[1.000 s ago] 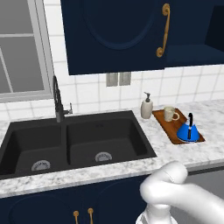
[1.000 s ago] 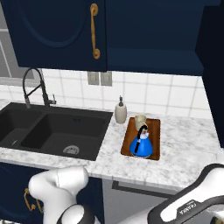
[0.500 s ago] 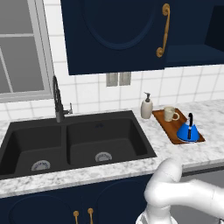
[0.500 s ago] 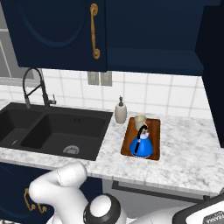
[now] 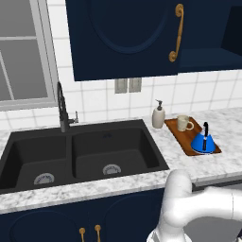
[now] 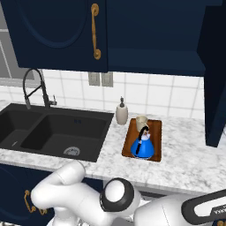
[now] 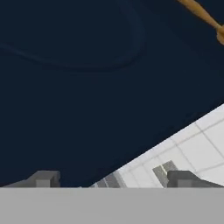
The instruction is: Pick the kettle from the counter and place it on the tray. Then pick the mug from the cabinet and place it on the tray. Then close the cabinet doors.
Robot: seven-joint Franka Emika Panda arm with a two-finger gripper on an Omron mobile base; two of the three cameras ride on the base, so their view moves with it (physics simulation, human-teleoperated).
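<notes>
**Kettle and mug on the tray, cabinet half open**

The kettle point(image 5: 203, 141) and mug point(image 5: 184, 123) sit on the tray point(image 5: 178, 133) on the worktop point(image 5: 227, 127). The left cabinet door point(image 5: 124, 38) is closed, the right one point(image 6: 216, 84) swung out. The fingers point(image 7: 113, 179) stand wide apart, empty, facing the closed door.

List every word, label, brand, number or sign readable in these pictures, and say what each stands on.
Light lettering on a dark patch of the robot's white arm, at the lower right edge of the right base view: cut off by the frame and too small to read.
No text on the kettle, mug, tray, soap bottle, cabinet doors or counter.
</notes>
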